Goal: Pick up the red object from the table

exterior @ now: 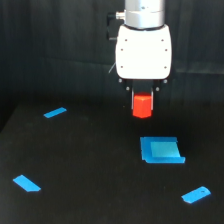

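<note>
- Red-orange and chunky, the red object (142, 105) is between my fingers, directly under my white wrist housing (143, 50).
- My gripper (142, 100) is closed on this block; the upper part of the block shows between the dark fingers, and the lower part shows below them.
- The block looks lifted off the table (90, 165): I see black background all around its lower edge, and it touches no other thing.
- Below the block and a little toward the exterior view's right lies a blue square piece (161, 150), flat on the table, apart from the block.
- Far from the block toward the exterior view's left is a thin blue strip (55, 113), at about the same height in the view.
- Lower on that same side, well apart from the block, lies a second blue flat piece (26, 183).
- Lower toward the exterior view's right, beyond the blue square piece, lies a blue flat piece (196, 195).
</note>
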